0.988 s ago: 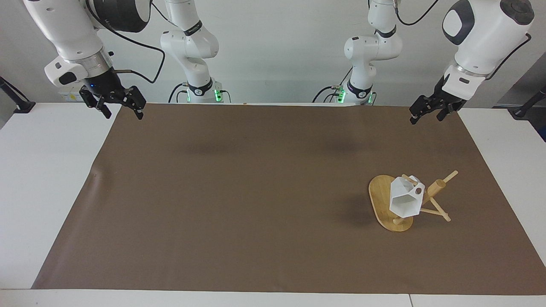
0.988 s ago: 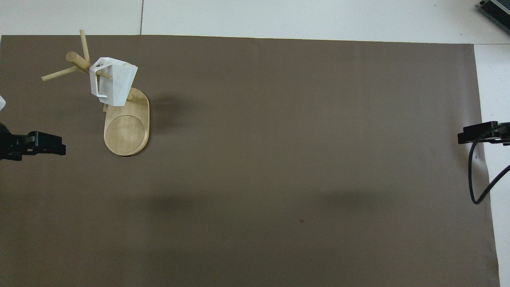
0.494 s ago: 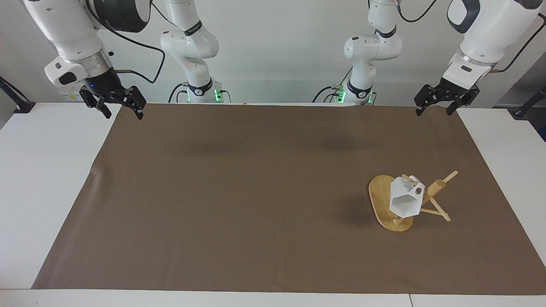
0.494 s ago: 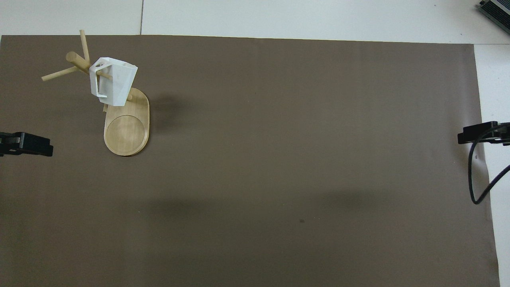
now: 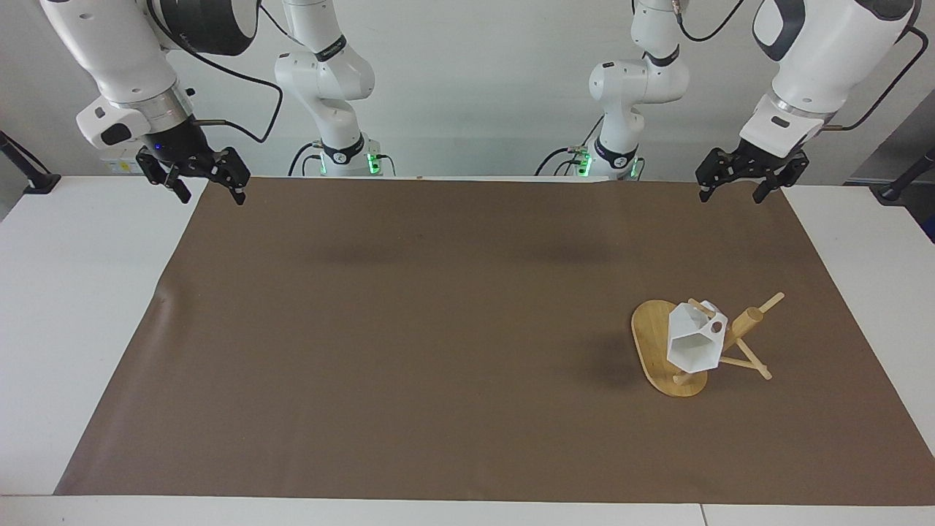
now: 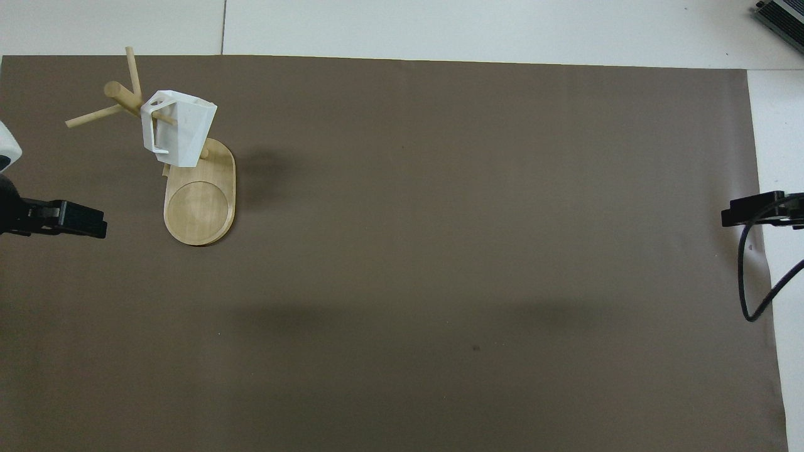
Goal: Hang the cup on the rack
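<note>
The white faceted cup hangs by its handle on a thin peg of the bamboo rack. The rack stands on its oval base toward the left arm's end of the table. Nothing touches the cup or the rack. My left gripper hangs open and empty over the middle of the mat's left end, well apart from the rack. My right gripper is open and empty too, waiting over the middle of the mat's edge at the right arm's end.
A brown mat covers most of the white table. A black cable loops down from the right arm at the mat's edge. Both arm bases stand along the table's robot edge.
The left gripper turned its wrist and shifted a little toward the table's middle, staying high over the mat's left end. The cup, the rack and the right arm have not moved.
</note>
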Available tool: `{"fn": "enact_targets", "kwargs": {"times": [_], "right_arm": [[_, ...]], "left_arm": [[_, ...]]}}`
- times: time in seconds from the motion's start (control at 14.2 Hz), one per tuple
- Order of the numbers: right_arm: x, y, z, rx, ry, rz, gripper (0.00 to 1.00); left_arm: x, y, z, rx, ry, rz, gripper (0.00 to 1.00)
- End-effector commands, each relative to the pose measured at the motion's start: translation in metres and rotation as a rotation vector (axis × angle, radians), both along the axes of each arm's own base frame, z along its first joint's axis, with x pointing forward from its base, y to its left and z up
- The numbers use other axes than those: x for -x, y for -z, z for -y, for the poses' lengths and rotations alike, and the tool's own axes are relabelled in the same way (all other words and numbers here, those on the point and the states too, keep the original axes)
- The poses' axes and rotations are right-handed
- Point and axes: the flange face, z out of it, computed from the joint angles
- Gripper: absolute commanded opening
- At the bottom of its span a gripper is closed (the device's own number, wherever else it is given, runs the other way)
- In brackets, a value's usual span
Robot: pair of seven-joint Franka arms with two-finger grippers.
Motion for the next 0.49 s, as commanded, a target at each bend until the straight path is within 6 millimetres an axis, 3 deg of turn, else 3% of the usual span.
{"fn": "enact_targets", "kwargs": {"times": [0.0,0.42], "right_arm": [[0.0051,-0.0025,-0.0012,-0.001,0.016,-0.006,1.0],[0.0044,-0.0031,-0.0011,-0.001,0.024,0.0,1.0]], "left_arm": [[-0.0046,-0.009,0.0015,0.061,-0.035,0.065,1.0],[0.0025,-0.0116,0.0058,0.027,-0.005,0.01,1.0]]}}
